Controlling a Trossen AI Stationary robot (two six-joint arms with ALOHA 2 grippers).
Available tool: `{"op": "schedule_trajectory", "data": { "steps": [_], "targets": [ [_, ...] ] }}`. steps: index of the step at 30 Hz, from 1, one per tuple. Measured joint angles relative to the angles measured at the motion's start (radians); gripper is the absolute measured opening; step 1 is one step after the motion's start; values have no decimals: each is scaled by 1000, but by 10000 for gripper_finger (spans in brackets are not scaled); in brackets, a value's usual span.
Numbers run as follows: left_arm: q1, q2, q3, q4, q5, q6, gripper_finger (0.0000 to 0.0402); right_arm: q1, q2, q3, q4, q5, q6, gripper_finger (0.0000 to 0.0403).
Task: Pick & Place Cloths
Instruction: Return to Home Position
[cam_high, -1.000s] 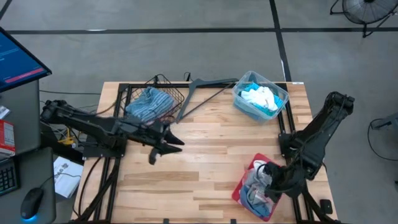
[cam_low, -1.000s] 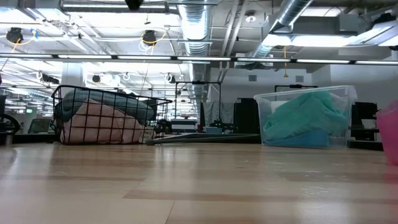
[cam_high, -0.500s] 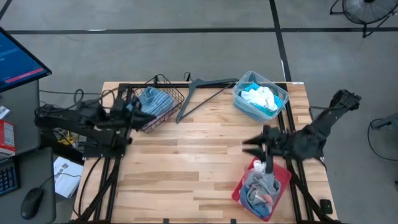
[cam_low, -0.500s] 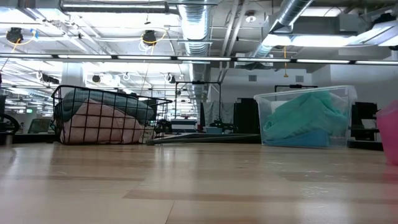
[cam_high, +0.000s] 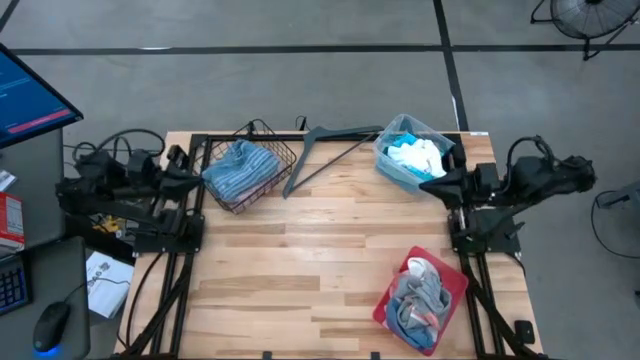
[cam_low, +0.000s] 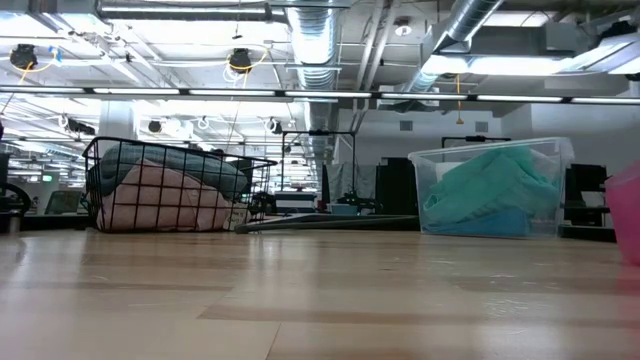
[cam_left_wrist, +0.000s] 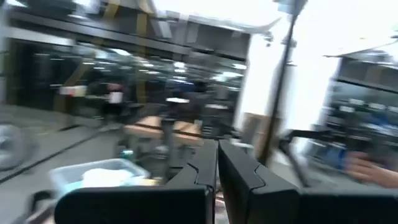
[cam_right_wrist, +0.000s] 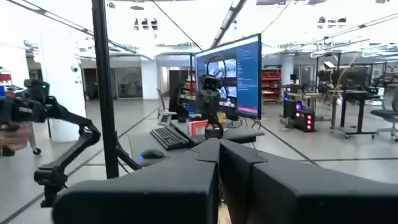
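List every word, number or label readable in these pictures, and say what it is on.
Nothing here can be read as text.
Blue screen left of the table: its lines are too small to read.
White paper off the table's left edge: print too small to read.
Monitor in the right wrist view: too blurred to read.

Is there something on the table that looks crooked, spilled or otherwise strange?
Nothing is spilled. The red tray sits skewed on the table, heaped with socks. The dark hanger lies loose between the wire basket and the clear bin.
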Motion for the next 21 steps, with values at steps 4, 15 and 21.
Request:
{"op": "schedule_trajectory", "data": {
  "steps": [4, 15, 21],
  "targets": [
    [0, -16, -3, -18, 107, -8, 0, -45, -71, -112, 3, -18, 29, 3],
    [0, -16, -251, 84, 131, -100, 0, -89, -313, -532, 209, -95, 216, 1],
    [0, -24, -421, 221, 190, -177, 0, -89, -482, -693, 258, -97, 246, 1]
  ]
}}
